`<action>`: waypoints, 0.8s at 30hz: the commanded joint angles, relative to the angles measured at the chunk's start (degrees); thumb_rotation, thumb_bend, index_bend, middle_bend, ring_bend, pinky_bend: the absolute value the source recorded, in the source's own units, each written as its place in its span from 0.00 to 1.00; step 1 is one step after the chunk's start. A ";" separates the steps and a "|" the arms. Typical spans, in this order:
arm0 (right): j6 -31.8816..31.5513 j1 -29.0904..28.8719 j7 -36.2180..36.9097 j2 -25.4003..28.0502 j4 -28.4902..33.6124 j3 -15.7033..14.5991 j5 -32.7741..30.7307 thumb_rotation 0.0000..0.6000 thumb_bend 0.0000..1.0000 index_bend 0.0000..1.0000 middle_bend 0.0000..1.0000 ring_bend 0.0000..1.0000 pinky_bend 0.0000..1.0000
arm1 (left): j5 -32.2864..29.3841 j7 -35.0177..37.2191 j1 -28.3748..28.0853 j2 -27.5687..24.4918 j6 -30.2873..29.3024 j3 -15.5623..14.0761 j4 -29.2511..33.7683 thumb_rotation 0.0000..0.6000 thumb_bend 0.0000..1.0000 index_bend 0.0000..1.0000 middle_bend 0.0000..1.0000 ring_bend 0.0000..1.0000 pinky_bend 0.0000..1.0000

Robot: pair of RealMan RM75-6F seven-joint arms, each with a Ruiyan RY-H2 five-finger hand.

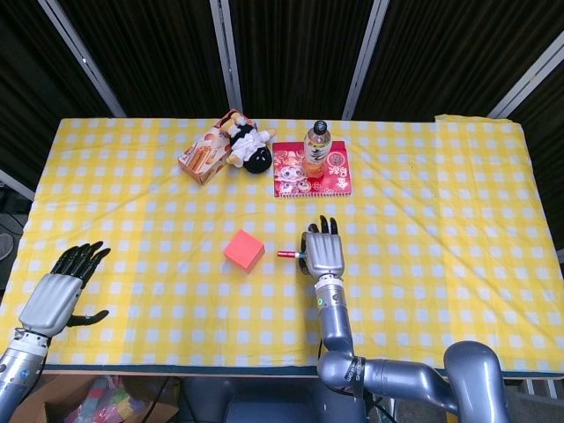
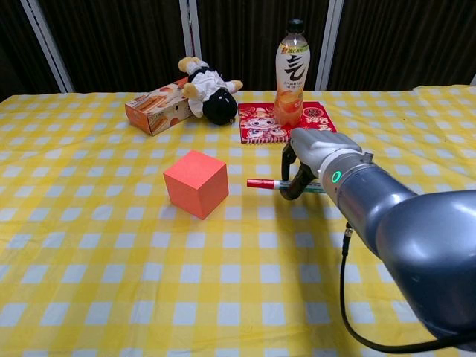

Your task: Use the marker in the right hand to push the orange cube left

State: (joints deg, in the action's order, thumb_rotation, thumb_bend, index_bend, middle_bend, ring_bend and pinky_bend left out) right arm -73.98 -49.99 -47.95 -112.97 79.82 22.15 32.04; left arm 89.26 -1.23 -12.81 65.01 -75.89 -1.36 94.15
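The orange cube (image 1: 244, 250) (image 2: 196, 184) sits turned at an angle on the yellow checked cloth, left of centre. My right hand (image 1: 323, 253) (image 2: 310, 153) grips a marker (image 1: 289, 254) (image 2: 264, 184) with a red cap, its tip pointing left toward the cube. A small gap separates the marker tip from the cube. My left hand (image 1: 60, 292) hovers at the table's front left corner, fingers spread, holding nothing; the chest view does not show it.
At the back stand a drink bottle (image 1: 317, 149) (image 2: 291, 74) on a red notebook (image 1: 310, 168) (image 2: 286, 121), a plush toy (image 1: 248, 144) (image 2: 209, 94) and a snack box (image 1: 204, 152) (image 2: 153, 107). The table's front edge (image 1: 176, 365) runs close to my left hand.
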 commanded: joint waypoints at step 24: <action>1.20 -5.73 -2.05 -7.33 -6.08 7.74 -4.55 1.00 0.50 0.59 0.26 0.00 0.02 | 0.09 1.43 -0.16 -0.87 0.88 -0.58 0.61 1.00 0.00 0.00 0.00 0.00 0.02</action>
State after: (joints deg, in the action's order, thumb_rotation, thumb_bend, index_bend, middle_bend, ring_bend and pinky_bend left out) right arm -73.33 -54.90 -49.74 -119.40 74.69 29.22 28.03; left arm 89.39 0.13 -12.96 64.17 -75.06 -1.94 94.72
